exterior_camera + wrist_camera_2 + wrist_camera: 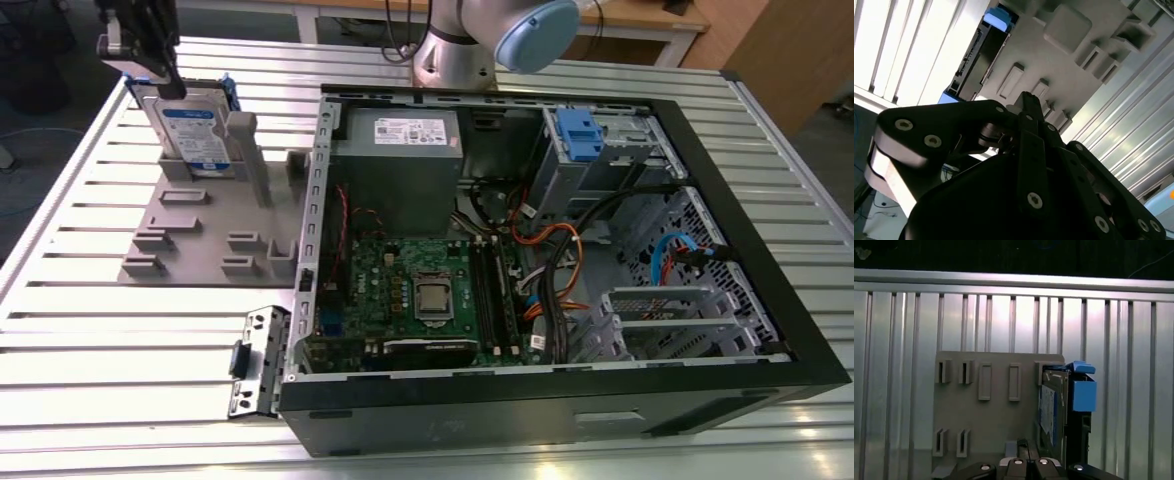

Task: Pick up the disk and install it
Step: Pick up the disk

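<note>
The disk [191, 135], a flat rectangular silver hard drive with a bright blue plastic frame, stands upright in a slot of the grey plastic fixture plate [200, 240] on the slatted metal surface [80, 330], far left in the exterior view. The black claw [158, 72] hangs at its top edge; it is fully closed, holding nothing. Risk: an off-centre grasp could tilt the disk and jam its frame against the slot posts.
</note>
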You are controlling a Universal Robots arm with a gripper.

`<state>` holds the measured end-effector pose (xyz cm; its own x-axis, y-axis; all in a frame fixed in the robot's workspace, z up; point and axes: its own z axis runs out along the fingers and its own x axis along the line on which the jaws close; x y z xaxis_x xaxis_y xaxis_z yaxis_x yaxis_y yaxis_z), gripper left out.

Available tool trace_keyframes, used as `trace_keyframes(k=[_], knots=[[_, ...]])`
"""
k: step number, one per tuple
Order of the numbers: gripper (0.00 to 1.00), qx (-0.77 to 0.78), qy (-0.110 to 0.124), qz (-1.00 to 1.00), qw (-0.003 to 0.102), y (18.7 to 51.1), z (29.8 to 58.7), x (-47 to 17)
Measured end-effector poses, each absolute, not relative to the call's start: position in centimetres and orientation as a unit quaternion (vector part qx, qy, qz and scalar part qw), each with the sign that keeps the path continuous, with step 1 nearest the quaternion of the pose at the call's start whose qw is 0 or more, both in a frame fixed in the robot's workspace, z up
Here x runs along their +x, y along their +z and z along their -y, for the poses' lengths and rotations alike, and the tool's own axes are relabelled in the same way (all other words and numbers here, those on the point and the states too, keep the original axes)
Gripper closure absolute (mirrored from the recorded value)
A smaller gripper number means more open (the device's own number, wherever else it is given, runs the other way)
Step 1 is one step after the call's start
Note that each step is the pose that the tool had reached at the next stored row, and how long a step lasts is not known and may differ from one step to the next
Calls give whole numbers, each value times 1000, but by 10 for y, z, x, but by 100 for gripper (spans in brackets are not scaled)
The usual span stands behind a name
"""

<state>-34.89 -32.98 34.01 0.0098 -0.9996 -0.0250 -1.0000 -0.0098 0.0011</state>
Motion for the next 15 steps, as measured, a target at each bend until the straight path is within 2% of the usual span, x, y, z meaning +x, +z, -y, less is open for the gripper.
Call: trace_keyframes(k=[15], knots=[[89, -697, 9, -717, 9, 339, 330, -349]])
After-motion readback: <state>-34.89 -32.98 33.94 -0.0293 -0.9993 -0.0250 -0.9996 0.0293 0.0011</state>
